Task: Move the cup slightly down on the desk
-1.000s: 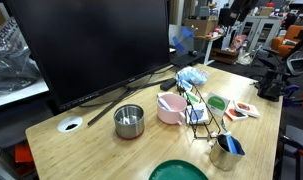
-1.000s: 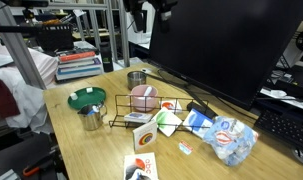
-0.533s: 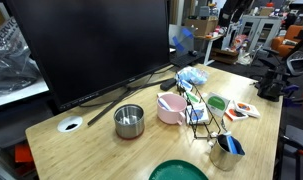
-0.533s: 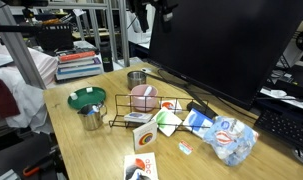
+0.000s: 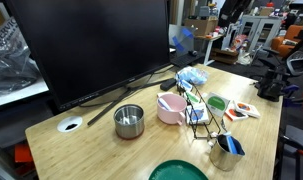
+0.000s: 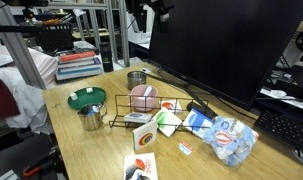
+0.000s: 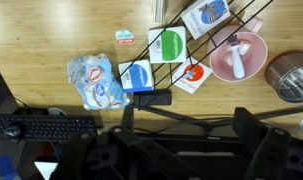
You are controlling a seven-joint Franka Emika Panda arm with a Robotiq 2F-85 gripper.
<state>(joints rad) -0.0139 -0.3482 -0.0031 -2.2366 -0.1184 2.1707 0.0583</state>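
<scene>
The cup is a wide, short silver metal cup on the light wood desk (image 5: 91, 140), in front of the big monitor. It shows in both exterior views (image 5: 129, 121) (image 6: 137, 79) and at the right edge of the wrist view (image 7: 292, 76). My gripper (image 7: 186, 135) hangs high above the desk, far from the cup, with its two dark fingers spread apart and nothing between them. In an exterior view the gripper (image 6: 149, 12) shows at the top of the picture.
A pink cup (image 5: 171, 108) with a utensil stands beside the silver one, next to a black wire rack (image 5: 201, 116). A smaller steel cup (image 5: 228, 150), a green plate (image 5: 178, 172), packets (image 7: 171, 46), a plastic bag (image 7: 96, 80), a keyboard (image 7: 41, 127) and the white grommet (image 5: 70, 125) are also on the desk.
</scene>
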